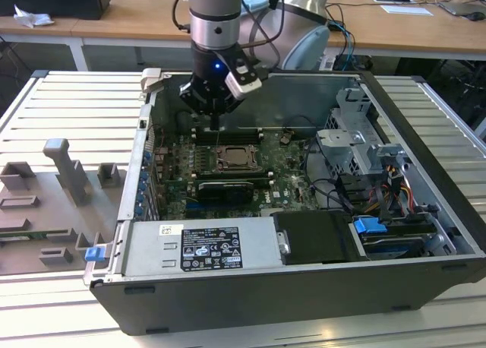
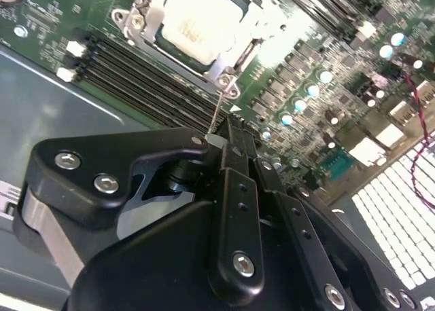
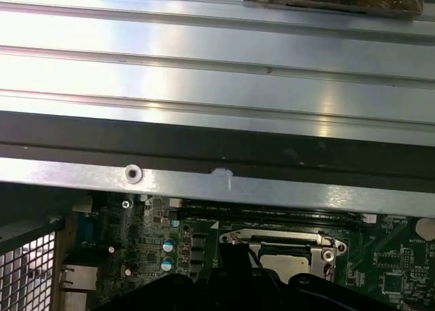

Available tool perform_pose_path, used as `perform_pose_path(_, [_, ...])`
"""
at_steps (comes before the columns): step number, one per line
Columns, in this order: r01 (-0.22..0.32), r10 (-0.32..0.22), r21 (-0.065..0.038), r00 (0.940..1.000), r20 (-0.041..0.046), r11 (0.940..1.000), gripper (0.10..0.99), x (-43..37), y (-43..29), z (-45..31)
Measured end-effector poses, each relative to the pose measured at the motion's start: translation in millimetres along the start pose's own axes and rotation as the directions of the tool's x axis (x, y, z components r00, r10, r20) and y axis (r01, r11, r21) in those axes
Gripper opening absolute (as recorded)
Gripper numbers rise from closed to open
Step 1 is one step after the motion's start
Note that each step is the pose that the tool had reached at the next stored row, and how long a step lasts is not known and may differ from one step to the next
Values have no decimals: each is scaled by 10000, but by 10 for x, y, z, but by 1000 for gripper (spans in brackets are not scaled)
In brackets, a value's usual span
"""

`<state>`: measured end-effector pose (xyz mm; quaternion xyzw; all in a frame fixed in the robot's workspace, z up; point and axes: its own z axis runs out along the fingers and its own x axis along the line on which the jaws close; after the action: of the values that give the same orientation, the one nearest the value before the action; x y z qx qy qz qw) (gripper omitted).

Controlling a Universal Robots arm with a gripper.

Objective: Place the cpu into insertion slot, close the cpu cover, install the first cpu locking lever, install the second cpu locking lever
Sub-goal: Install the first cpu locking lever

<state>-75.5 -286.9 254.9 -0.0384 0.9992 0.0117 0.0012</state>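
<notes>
The cpu [image 1: 237, 159] lies in the insertion slot [image 1: 225, 152] on the green board inside the open computer case. Its silvery top [image 2: 200, 15] shows through the window of the cpu cover [image 2: 146, 15], which lies flat over it. In the first wrist view the cpu [image 3: 285, 265] and the cover frame [image 3: 279, 238] sit just beyond the dark gripper body. My gripper [image 1: 218, 126] hangs over the board just behind the slot, fingers shut together. A thin wire locking lever [image 2: 219, 107] stands up from the cover's corner, and its free end meets my gripper [image 2: 228, 127] beside the fingertips.
Long black memory slots [image 2: 149, 73] run beside the socket. A black card [image 1: 224, 188] lies in front of it, with the power supply [image 1: 197, 245] nearer still. A drive cage [image 1: 357, 147] and cables crowd the exterior view's right. The case wall [image 3: 217, 182] rises close behind the gripper.
</notes>
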Motion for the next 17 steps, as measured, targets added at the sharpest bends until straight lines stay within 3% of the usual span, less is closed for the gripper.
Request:
perform_pose_path(10, [0,0,-8,10000,0,10000,106,-62,-10,12])
perform_pose_path(11, [1,0,-103,10000,6,9999,106,-61,-20,16])
perform_pose_path(14, [1,1,-584,10000,45,9983,106,-60,-48,21])
perform_pose_path(15, [3,1,-663,10000,50,9978,106,-62,-60,28])
perform_pose_path(17, [0,4,-683,10000,52,9977,106,-98,-69,80])
